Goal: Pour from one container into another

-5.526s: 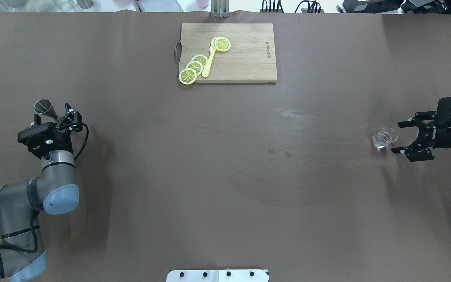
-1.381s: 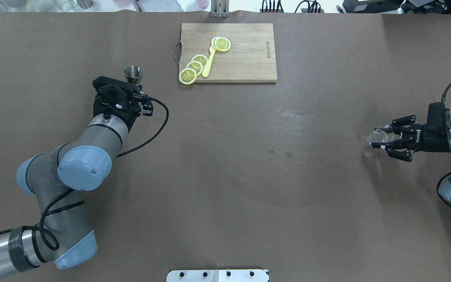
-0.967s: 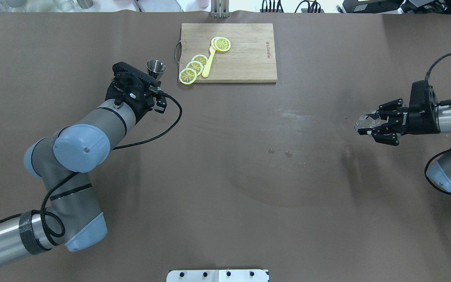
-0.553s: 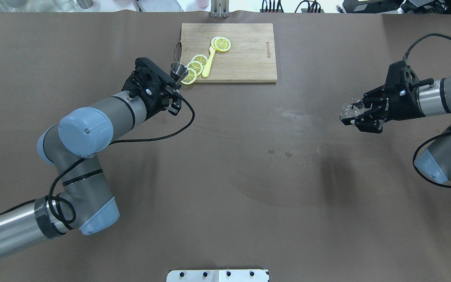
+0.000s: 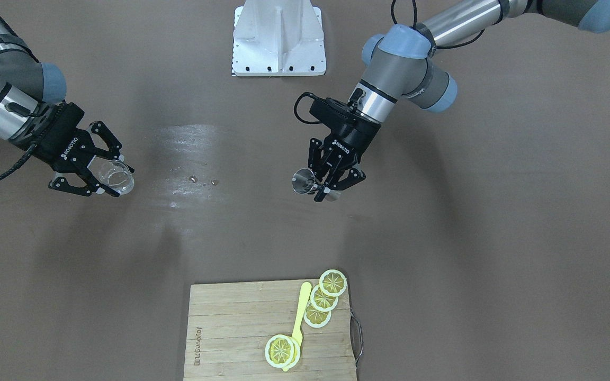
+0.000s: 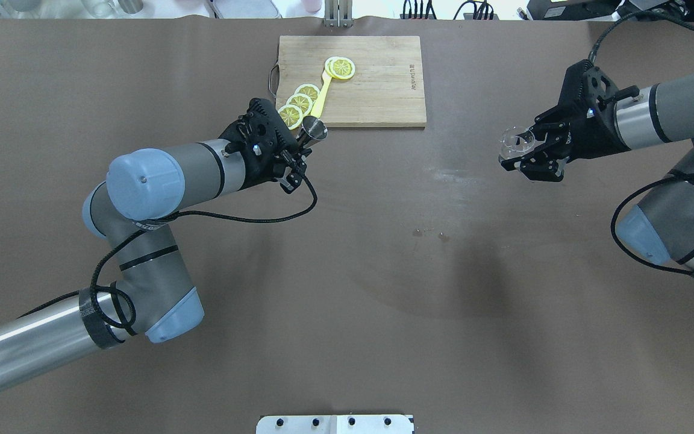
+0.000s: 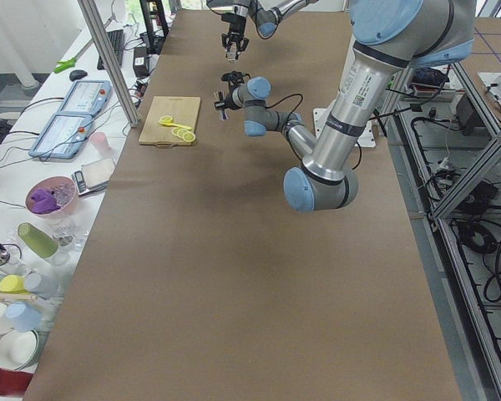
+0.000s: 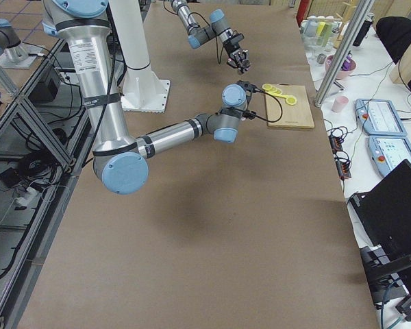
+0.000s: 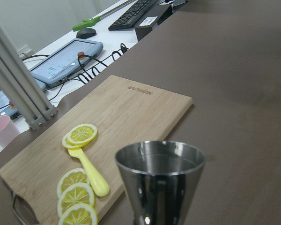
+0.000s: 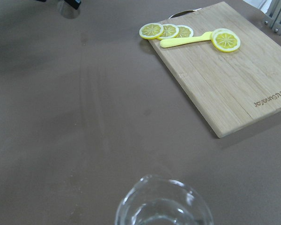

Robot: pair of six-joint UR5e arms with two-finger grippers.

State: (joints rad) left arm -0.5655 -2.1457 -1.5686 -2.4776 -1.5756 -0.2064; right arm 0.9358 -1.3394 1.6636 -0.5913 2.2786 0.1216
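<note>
I see a brown table (image 6: pixel 347 271) with both arms reaching in over it. A wooden board (image 6: pixel 377 90) lies at the far edge, centre. My left gripper (image 5: pixel 329 185) has its jaws closed narrowly round the waist of a steel jigger (image 5: pixel 303 181), which is held upright above the table just off the board's near left corner. My right gripper (image 5: pixel 117 182) has its jaws partly closed on a clear glass (image 6: pixel 516 141), raised over the right side and well apart from the jigger. On the board lie lemon slices (image 6: pixel 299 102) and a yellow utensil (image 6: pixel 321 96), with three slices overlapping beside its handle.
</note>
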